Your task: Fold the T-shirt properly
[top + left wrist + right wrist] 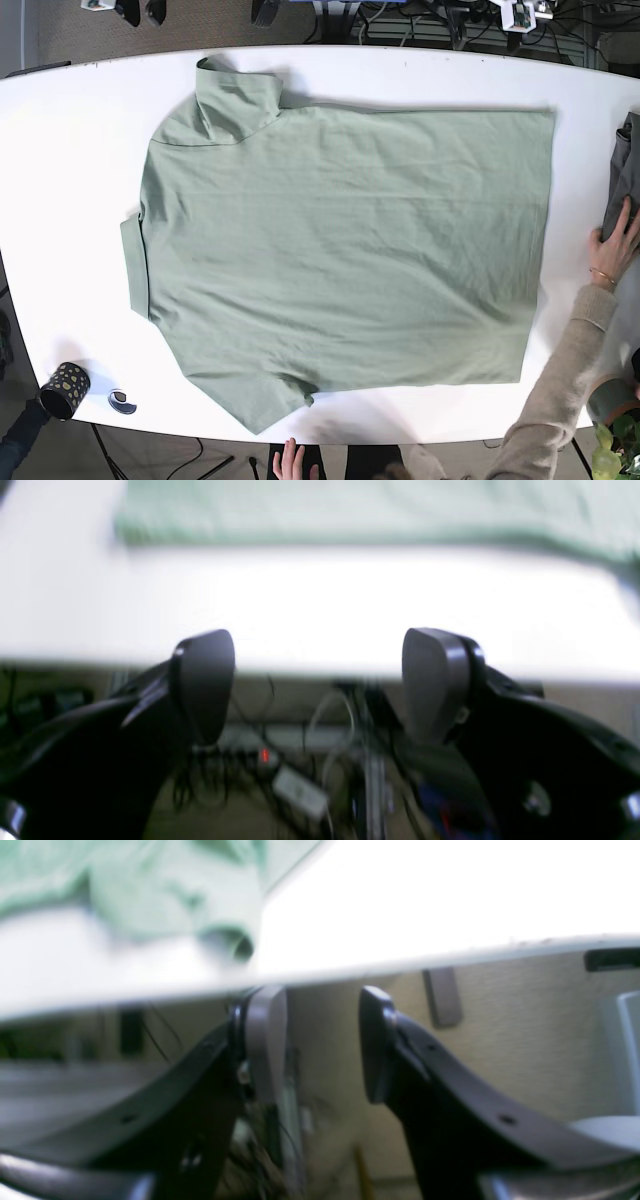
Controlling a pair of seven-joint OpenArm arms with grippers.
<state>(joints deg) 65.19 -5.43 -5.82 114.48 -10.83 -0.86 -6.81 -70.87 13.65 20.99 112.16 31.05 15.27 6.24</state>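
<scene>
In the left wrist view the left gripper [319, 685] fills the lower half of the frame, its two dark, rounded, smooth fingers [205, 680] spread wide with nothing between them. Beyond them the bright white surface [320, 605] runs across the middle, and the pale green T-shirt [375, 510] lies as a blurred band along the top of the frame, well apart from the fingertips.

In the right wrist view the right gripper [320, 1040] sits at the lower centre, partly open with a moderate gap and holding nothing; its tips reach the near edge of the surface [425, 900]. The T-shirt [150, 885] bunches in soft wrinkles at the upper left, a rolled sleeve opening nearest the gripper, yet clear of it.

From the base view the T-shirt [340, 240] lies spread flat across the centre of the white oval surface [60, 130], collar toward the left, hem toward the right, lightly creased. A small dark speckled cup [65, 390] stands at the lower left. At the right edge a person's hand [612, 238] rests on a grey cloth [622, 170]. Both grippers show in part at the top edge of this view.
</scene>
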